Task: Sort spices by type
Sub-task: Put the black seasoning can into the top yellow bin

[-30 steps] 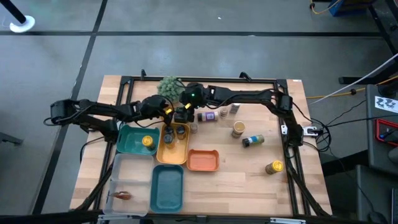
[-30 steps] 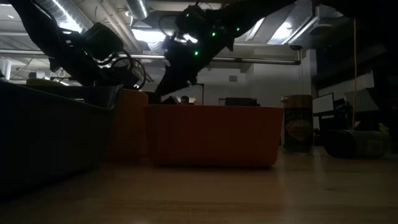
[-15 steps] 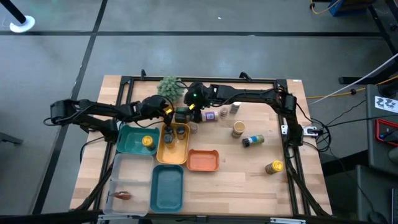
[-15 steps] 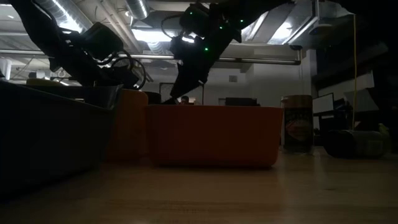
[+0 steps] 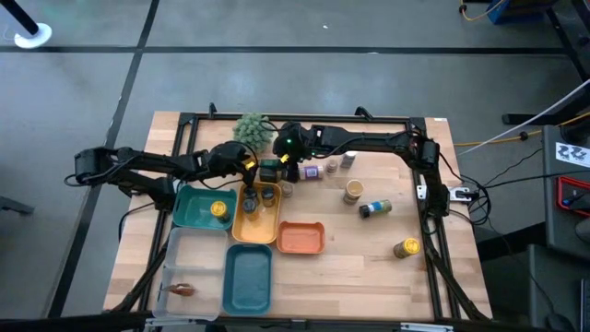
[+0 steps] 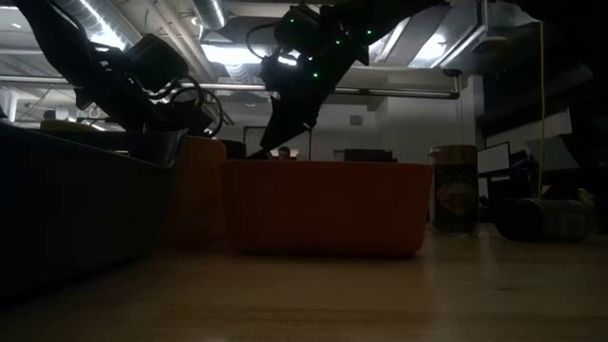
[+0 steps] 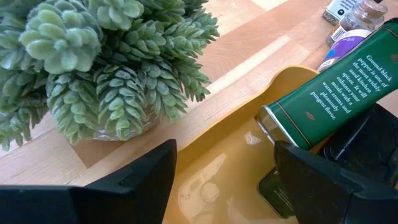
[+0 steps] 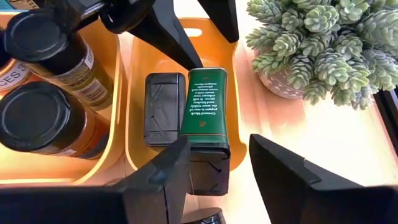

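Observation:
A green spice tin (image 8: 205, 109) slants down into the far yellow tray (image 5: 256, 221), beside a black box (image 8: 165, 109). My right gripper (image 5: 275, 169) (image 8: 217, 152) is shut on the tin's raised end. Three dark-capped jars (image 5: 259, 195) stand in a separate yellow tray, nearer the front. Just left of the tin, my left gripper (image 5: 247, 169) (image 7: 224, 183) stands open over the far tray with nothing between its fingers. Other spice jars (image 5: 353, 191) stand or lie on the table to the right. My right gripper has the tin's black-capped end (image 8: 208, 169) between its two fingers (image 8: 165, 177), one on each long side. It comes slanting down from the far right, in line with the tin. The tin tilts, its other end (image 7: 268, 124) low in the far yellow tray; whether that end rests there I cannot tell.
A fuzzy green plant (image 5: 251, 127) stands just beyond the grippers. Near the table's front are a teal tray (image 5: 189, 214) holding a yellow-capped jar, an orange tray (image 5: 300, 238), a second teal tray (image 5: 249, 277) and a clear tray with a brown packet (image 5: 182, 290).
My right gripper has tipped at the wrist and shifted slightly toward the table's right edge with the green tin, then kept still for the last half second.

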Tool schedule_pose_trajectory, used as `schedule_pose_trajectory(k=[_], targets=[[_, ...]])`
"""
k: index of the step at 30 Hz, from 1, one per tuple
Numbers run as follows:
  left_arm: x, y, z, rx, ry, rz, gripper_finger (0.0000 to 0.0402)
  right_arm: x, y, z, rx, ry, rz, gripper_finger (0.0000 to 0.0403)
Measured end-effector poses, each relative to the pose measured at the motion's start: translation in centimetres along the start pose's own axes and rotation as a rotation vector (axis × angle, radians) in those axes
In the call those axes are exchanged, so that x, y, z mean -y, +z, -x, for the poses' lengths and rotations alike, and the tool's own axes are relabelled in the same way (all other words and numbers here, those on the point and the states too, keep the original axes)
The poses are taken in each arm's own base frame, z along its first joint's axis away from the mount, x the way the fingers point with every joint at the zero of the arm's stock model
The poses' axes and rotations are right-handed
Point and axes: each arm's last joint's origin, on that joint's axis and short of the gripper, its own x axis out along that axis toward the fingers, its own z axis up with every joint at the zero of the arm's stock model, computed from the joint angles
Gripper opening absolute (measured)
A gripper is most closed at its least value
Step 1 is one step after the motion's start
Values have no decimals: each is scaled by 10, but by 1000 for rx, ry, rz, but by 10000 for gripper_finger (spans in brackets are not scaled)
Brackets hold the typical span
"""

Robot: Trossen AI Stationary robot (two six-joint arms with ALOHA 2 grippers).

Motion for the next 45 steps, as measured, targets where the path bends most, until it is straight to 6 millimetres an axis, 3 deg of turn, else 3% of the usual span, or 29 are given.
schedule_pose_trajectory(k=[22, 31, 45], targets=[[0, 0, 0, 0, 0, 0, 263, 0, 3, 0, 31, 3, -20, 167], [0, 0, 0, -1, 0, 0, 263, 0, 0, 0, -3, 8, -143, 167], [0, 0, 0, -1, 1, 0, 263, -1, -1, 2, -17, 10, -68, 167]])
